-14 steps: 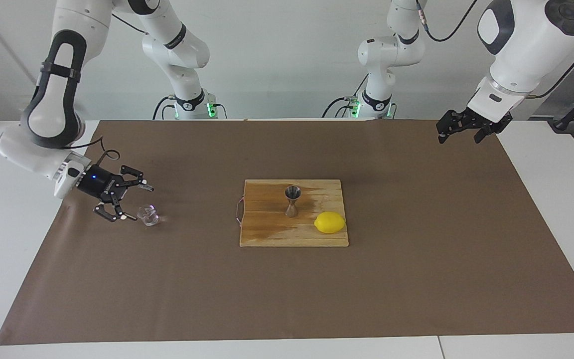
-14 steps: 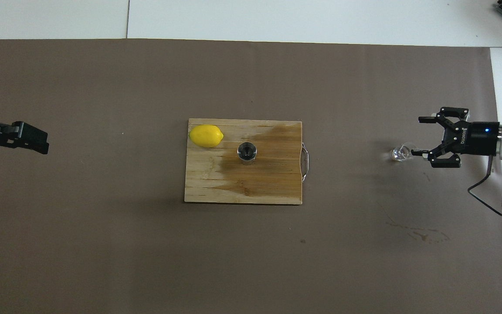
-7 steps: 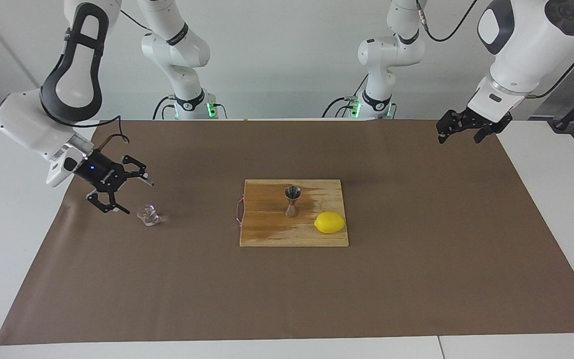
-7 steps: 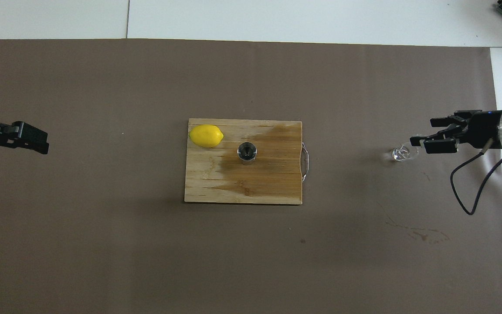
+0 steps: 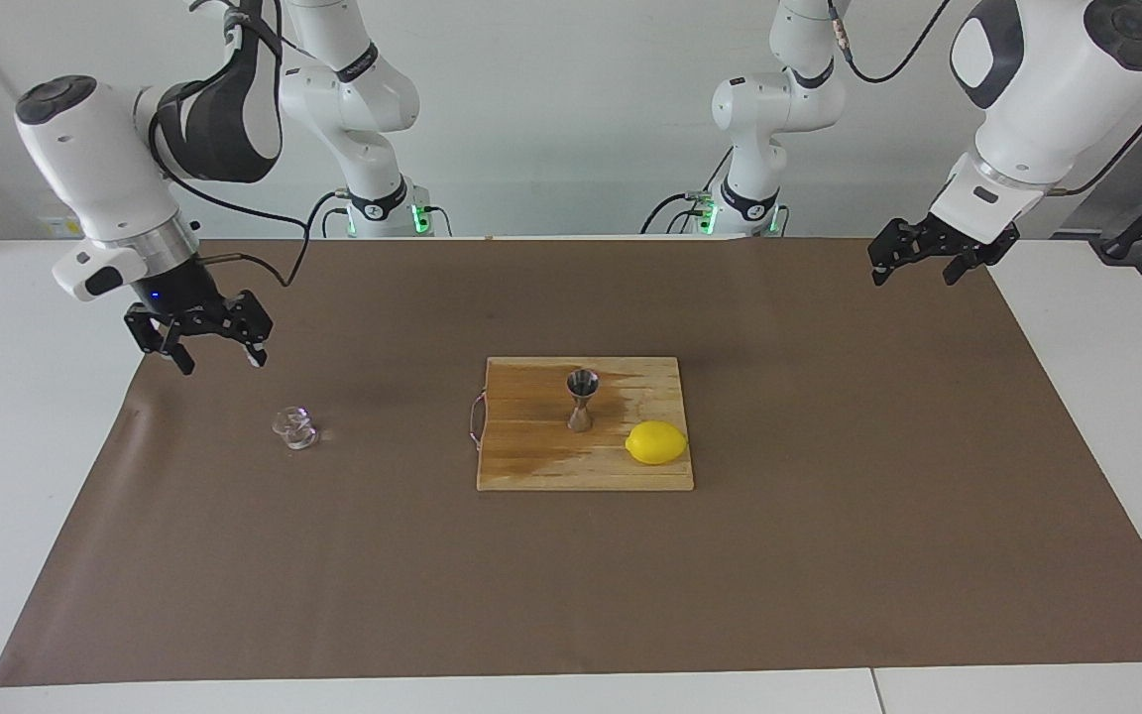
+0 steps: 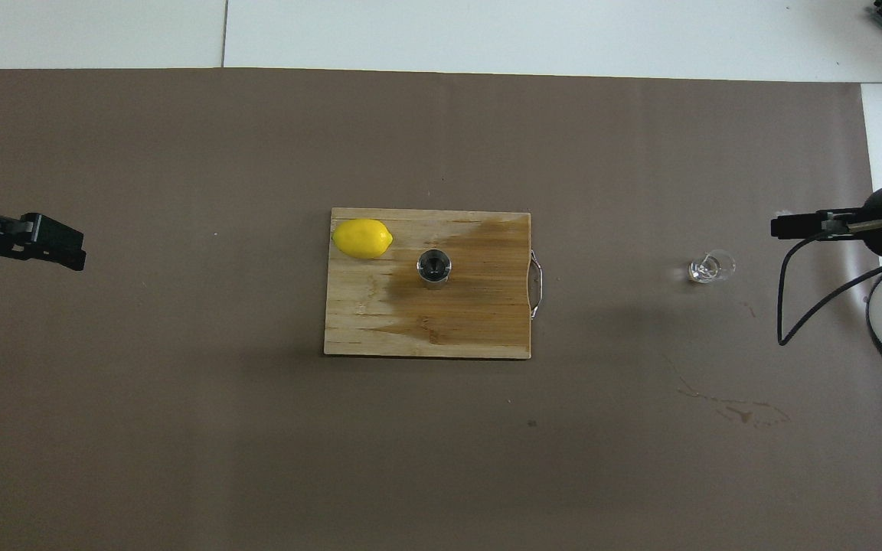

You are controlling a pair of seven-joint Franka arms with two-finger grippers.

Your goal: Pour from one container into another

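Glass cup standing on the brown table cover, free of any grip, below and a little inward of the right gripper. Right gripper raised over the cover near the right arm's end, fingers spread apart, empty. Steel jigger upright on the wooden cutting board at mid-table, well apart from both grippers, lemon just beside it. Left gripper hanging over the cover's side edge at the left arm's end, waiting, fingers apart, nothing held.
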